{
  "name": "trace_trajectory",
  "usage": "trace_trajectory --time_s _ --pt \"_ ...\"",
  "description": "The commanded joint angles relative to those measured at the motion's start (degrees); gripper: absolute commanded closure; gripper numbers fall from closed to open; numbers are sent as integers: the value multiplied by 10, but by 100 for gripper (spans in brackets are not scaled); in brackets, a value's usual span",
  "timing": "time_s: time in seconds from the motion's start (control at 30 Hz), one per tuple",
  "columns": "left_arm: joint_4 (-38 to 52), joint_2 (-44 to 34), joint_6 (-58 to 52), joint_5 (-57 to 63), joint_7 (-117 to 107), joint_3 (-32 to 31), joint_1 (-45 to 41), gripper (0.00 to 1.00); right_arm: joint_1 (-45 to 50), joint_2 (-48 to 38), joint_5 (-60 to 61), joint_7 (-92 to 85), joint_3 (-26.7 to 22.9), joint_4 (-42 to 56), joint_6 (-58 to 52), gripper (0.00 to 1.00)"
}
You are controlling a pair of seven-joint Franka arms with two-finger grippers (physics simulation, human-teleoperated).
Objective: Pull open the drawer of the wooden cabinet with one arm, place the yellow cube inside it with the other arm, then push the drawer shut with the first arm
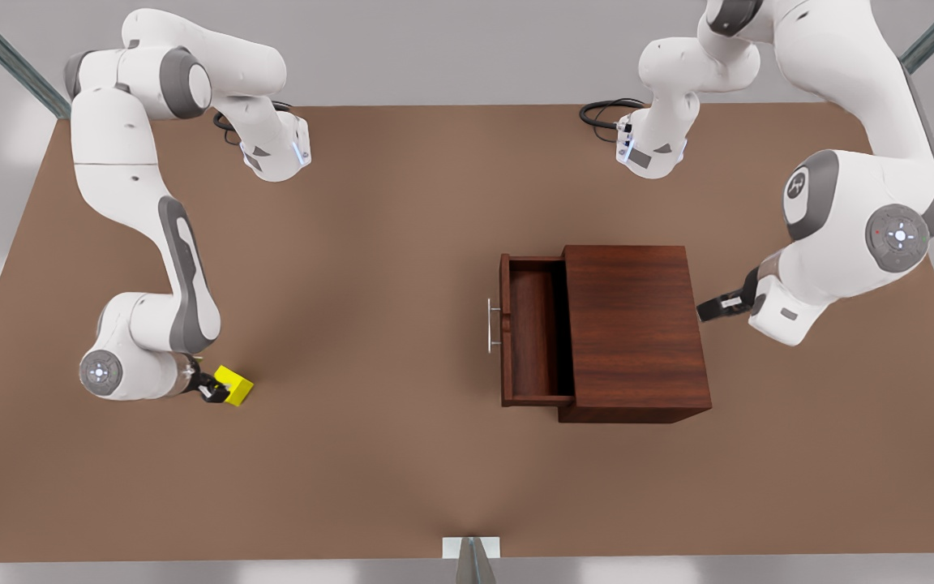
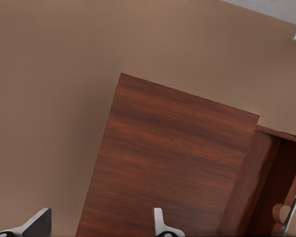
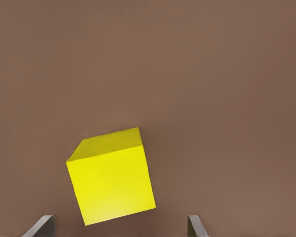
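Yellow cube (image 1: 234, 385) (table edge near), drawer (image 1: 533, 339) open

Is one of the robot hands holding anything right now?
No. The right gripper is open just short of the yellow cube, fingers apart from its sides. The left gripper is open beside the wooden cabinet, holding nothing.

Bright yellow cube (image 3: 111, 175), reddish-brown grained cabinet (image 1: 633, 328), plain brown table (image 1: 370, 324)

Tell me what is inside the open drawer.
The drawer shows only its bare wooden floor. The part still under the wooden cabinet top is covered. The yellow cube sits elsewhere on the table.
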Motion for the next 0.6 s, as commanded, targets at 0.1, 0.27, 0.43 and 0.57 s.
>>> trace_trajectory --time_s 0.1,0.27,0.43,0.57 --pt "29 -1 -9 13 244 11 -1 0 0 0 14 40 13 -16 62 0" --pt "29 3 -8 29 207 7 -25 0 0 10 -4 18 14 -16 69 0" --pt "29 2 -9 32 209 8 -25 0 -6 17 -25 7 17 -16 70 0" --pt "29 2 -9 31 209 8 -25 0 -17 26 -26 2 27 -17 84 0"
